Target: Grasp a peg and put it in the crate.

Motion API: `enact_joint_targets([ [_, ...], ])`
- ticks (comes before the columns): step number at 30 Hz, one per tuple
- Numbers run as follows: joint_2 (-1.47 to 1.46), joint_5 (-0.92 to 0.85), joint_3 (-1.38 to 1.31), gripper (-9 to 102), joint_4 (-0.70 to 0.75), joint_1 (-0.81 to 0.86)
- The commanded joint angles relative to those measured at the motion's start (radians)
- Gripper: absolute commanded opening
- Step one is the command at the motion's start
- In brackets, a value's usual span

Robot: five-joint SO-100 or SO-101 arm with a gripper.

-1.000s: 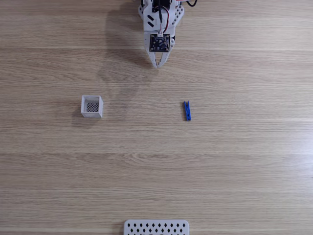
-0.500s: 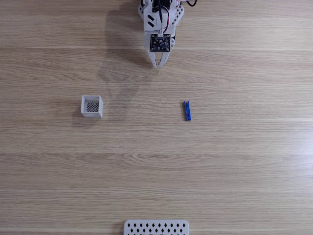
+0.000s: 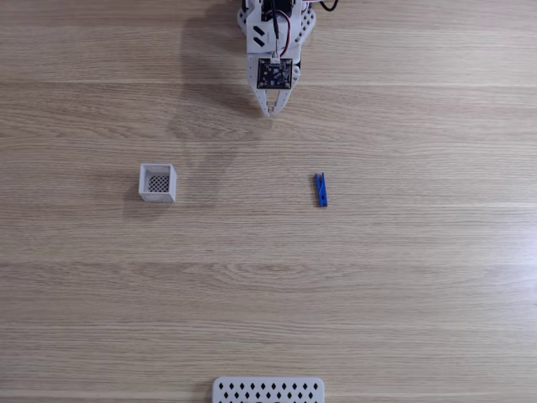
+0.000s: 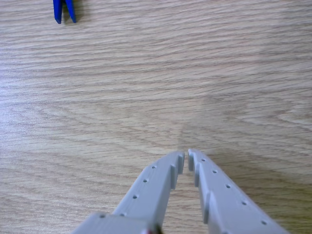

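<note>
Well apart: peg [image 3: 321, 190], end effector [image 3: 269, 110].

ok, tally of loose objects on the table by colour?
Blue: 1, the peg
White: 2, the crate and the perforated plate at the bottom edge of the fixed view
Total: 3

In the fixed view, the crate [image 3: 158, 183] sits on the counter [image 3: 403, 285] at left, the peg [image 3: 321, 190] well apart to its right. The gripper [image 3: 269, 111] hangs at the far edge, between them. A perforated plate [image 3: 268, 390] lies at the near edge. In the other view, the peg [image 4: 64, 10] lies far left of the jaws.
</note>
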Motion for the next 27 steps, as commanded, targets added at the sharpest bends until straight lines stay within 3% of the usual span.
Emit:
enact_joint_targets([
  [1, 0.009, 0.008, 0.021, -1, 0.008, -0.006],
  [15, -0.084, -0.006, -0.018, -1, -0.003, 0.005],
  [27, -0.96, 0.011, -0.744, -1, 0.017, -0.075],
])
